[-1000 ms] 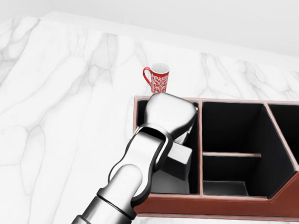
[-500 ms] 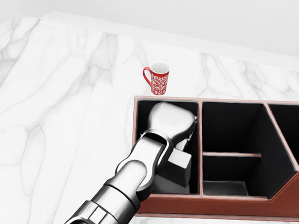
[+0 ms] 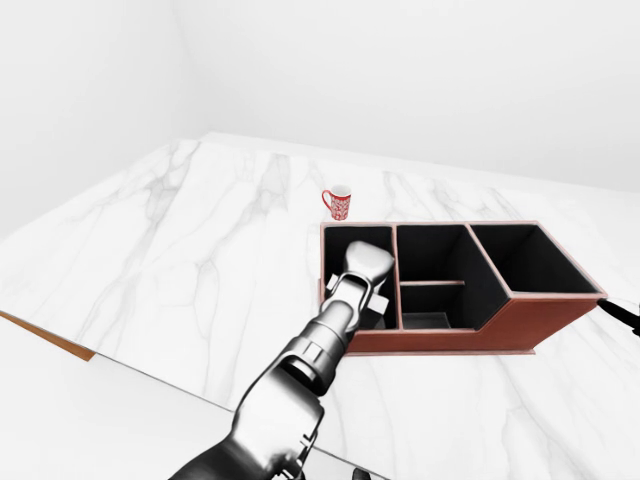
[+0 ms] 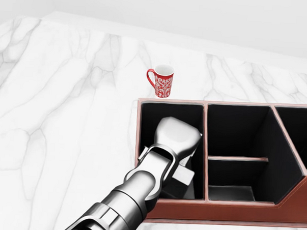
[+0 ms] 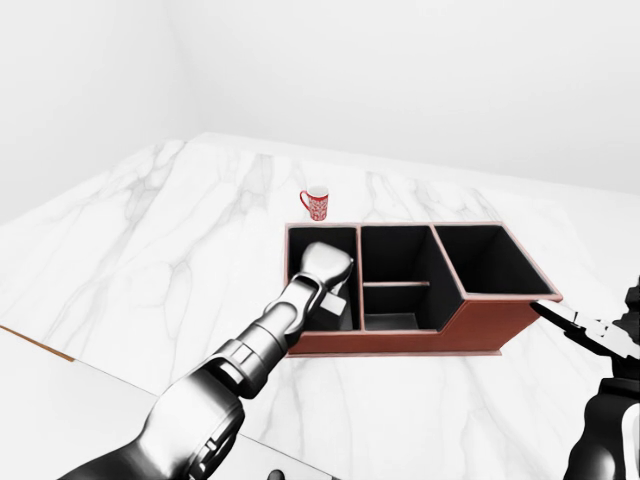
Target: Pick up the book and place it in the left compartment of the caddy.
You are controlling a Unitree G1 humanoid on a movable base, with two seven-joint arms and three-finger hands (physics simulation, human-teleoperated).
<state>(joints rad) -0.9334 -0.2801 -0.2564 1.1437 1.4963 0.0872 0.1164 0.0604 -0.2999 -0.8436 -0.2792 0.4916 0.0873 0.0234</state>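
1. Book (image 4: 184,173): what seems to be it shows as a pale block under your left hand (image 4: 175,139), inside the left compartment of the caddy (image 4: 205,148).
2. Fingers are hidden; you cannot tell their state.
3. Since a second ago, your hand has dropped lower into the compartment.

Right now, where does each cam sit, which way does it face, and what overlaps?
Head view: on the head, angled down at the caddy; left arm with left robot hand in the left compartment.
Left-eye view: on the head, wider over the marble table; left arm, and right robot fingertips at the right edge.
Right-eye view: its pair; more of the right robot hand at the right edge.
All share the caddy, red mug and left arm.
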